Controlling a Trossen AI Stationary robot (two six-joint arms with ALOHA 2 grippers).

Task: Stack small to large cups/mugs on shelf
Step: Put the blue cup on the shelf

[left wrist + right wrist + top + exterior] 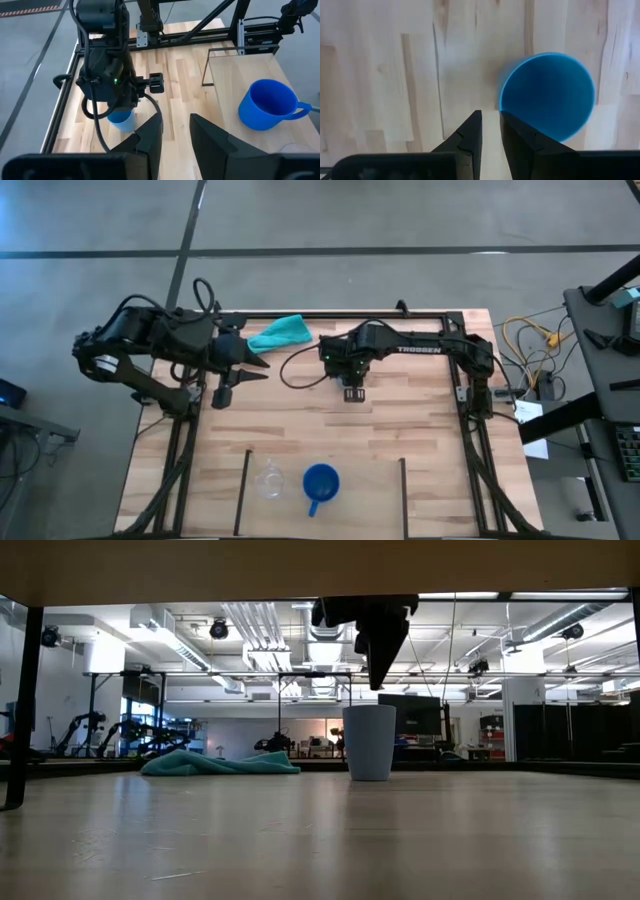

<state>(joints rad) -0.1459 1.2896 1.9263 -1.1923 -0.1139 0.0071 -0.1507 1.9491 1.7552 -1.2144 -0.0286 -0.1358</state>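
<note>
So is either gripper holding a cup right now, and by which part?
Nothing is held. The right gripper hangs above the light blue cup, fingers apart and empty; the left gripper is open too, away from the cups.

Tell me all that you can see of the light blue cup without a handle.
The light blue cup is a plain, smooth, handleless vessel, slightly wider at its rim, perhaps plastic. It stands upright and open on the wooden table, apart from the teal cloth. The right gripper hangs just above it, beside its rim, fingers slightly parted and not touching it. From above, its inside looks empty.
</note>
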